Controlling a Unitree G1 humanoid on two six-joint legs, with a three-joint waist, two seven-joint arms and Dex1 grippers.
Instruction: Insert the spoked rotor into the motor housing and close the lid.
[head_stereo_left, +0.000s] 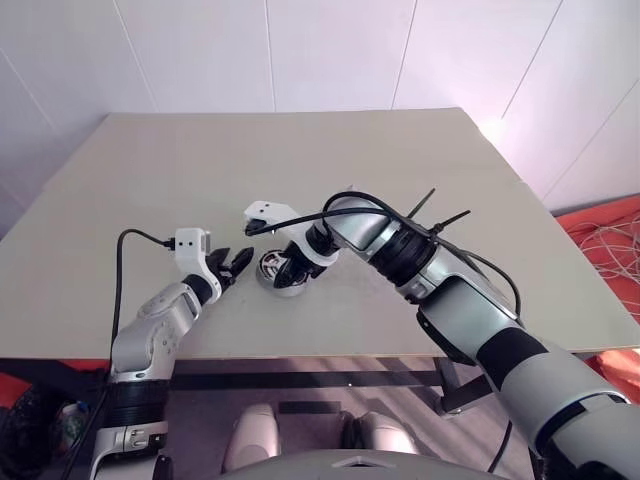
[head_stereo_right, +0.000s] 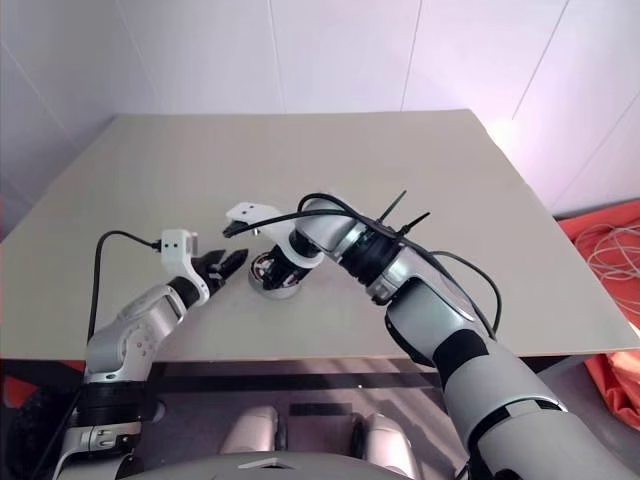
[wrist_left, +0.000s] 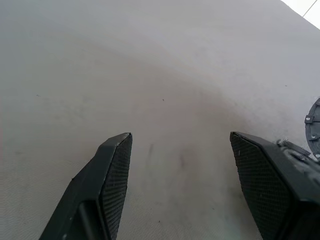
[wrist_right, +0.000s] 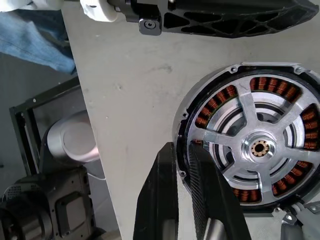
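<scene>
The motor housing (wrist_right: 200, 95), a silver-grey cup with reddish copper windings, stands near the table's front edge (head_stereo_left: 282, 282). The spoked rotor (wrist_right: 260, 147) lies inside it, its pale spokes and hub level with the windings. My right gripper (wrist_right: 181, 146) points steeply down at the housing's rim, astride its edge (head_stereo_left: 290, 268). My left gripper (head_stereo_left: 236, 264) hovers just left of the housing, open, with bare tabletop between its fingers (wrist_left: 117, 165). One left finger crosses the right wrist view (wrist_right: 225, 20). The housing's edge (wrist_left: 314, 125) shows in the left wrist view. The lid is partly in view.
The beige table (head_stereo_left: 300, 160) spreads wide behind and to both sides of the housing; its front edge (head_stereo_left: 300, 350) is close. Orange-red material with pale cables (head_stereo_left: 605, 240) lies on the floor at the right. Blue fabric (wrist_right: 30, 35) shows beyond the table edge.
</scene>
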